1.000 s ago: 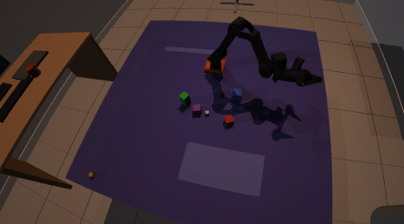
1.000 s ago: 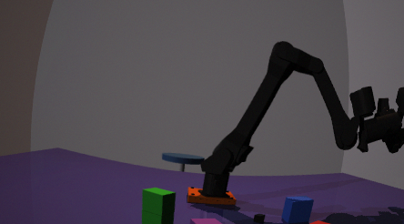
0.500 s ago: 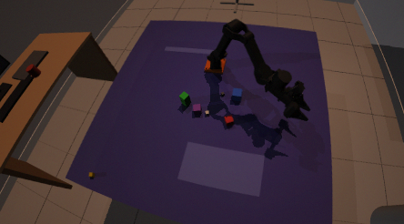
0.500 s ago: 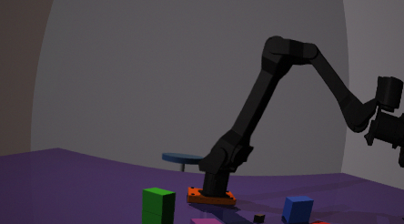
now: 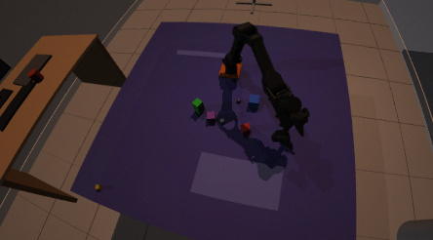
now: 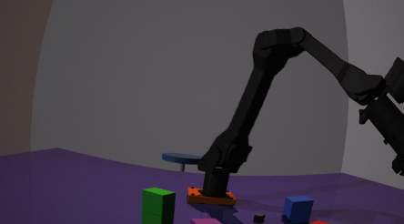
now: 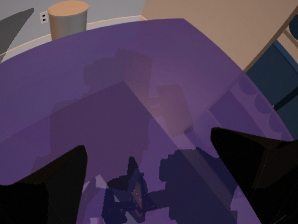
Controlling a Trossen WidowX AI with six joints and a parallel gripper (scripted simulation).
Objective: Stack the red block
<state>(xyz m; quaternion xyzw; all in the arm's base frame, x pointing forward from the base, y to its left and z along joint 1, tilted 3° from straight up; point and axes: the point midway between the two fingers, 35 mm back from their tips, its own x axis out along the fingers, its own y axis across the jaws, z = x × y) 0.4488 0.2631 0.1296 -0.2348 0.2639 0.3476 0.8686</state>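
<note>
Top view: tower (image 5: 198,105) stands on the mat (image 5: 146,164), at about half past seven from the arm base (image 5: 230,71). Small block (image 5: 211,116) just beside it at four o'clock; two further blocks (image 5: 245,127) (image 5: 254,100) lie well apart at three o'clock

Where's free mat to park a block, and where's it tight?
Free: the pale rectangle on the purple mat, below the red block. Tight: green tower, pink block, blue block and the open gripper.
</note>
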